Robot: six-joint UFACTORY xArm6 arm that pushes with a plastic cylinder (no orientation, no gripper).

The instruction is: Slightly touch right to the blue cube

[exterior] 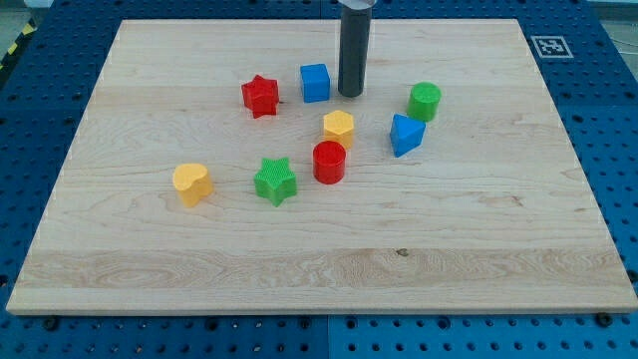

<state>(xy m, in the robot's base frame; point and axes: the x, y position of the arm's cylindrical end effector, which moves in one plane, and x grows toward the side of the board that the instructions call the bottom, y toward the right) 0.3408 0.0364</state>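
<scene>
While no jaws exist, my tip [350, 94] sits just R of blue cube [315, 83].

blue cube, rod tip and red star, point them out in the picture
blue cube [315, 83], camera view, on the middle of its front face
my tip [350, 95], camera view, on the rod's very end, just at the view's right of the blue cube
red star [260, 96], camera view, on the centre of its top
</scene>
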